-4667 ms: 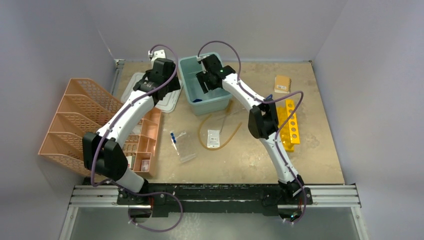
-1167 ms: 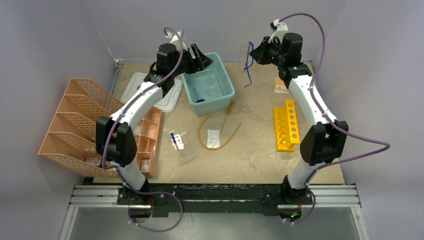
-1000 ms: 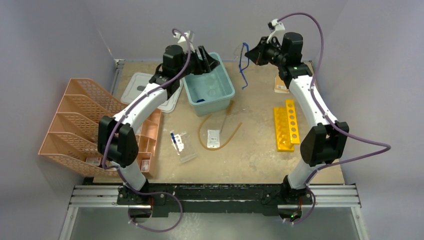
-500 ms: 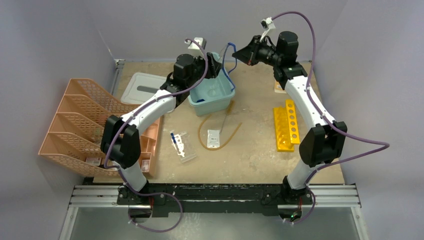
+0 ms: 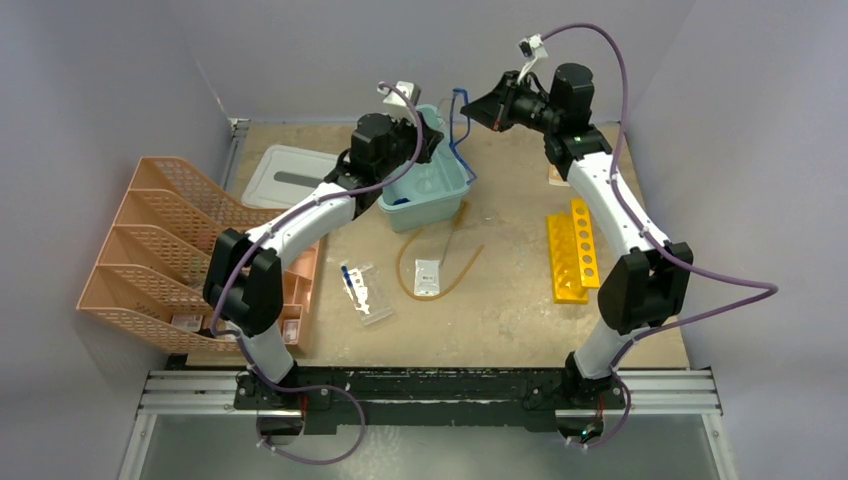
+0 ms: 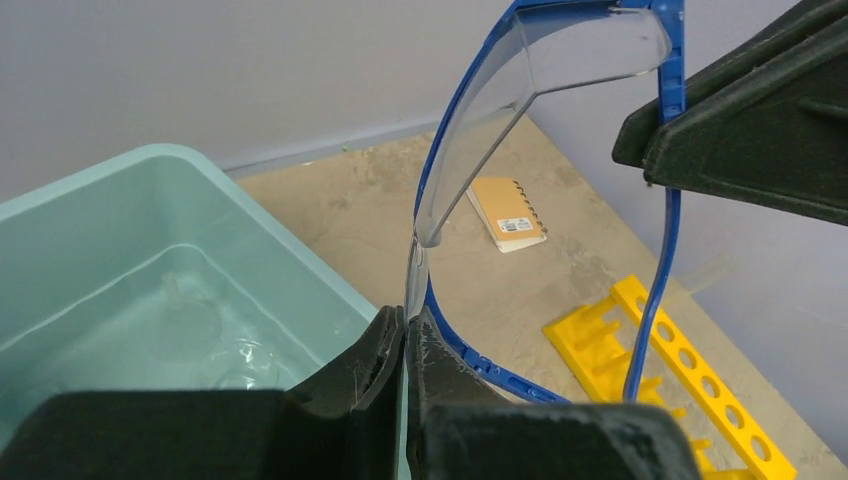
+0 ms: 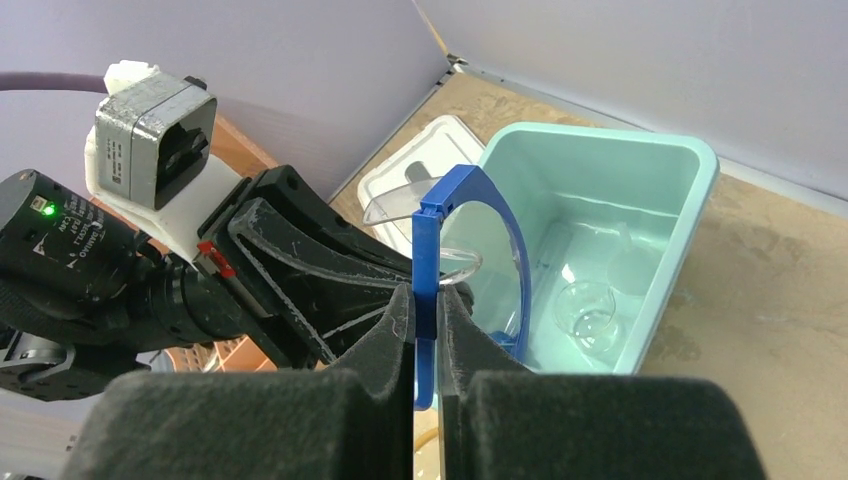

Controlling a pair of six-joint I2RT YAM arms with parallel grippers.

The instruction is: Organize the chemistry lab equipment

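Blue-framed safety glasses (image 5: 458,128) hang above the teal bin (image 5: 436,208), held from both sides. My left gripper (image 6: 407,325) is shut on the clear lens edge (image 6: 540,70). Shut on the glasses' blue temple arm (image 7: 425,240) is my right gripper (image 7: 427,300), which reaches in from the right (image 5: 482,108). A glass dish (image 7: 585,310) lies inside the bin. On the table lie amber rubber tubing (image 5: 455,272), a white packet (image 5: 427,276) and blue-capped tubes in a clear bag (image 5: 362,292).
Peach organizer trays (image 5: 140,250) stand at the left, with a pale lid (image 5: 290,175) behind them. A yellow rack (image 5: 575,250) lies at the right. A small brown notebook (image 6: 508,212) sits near the back right corner.
The right arm carried the glasses left over the bin. The left gripper came up to meet them and shut on the lens.
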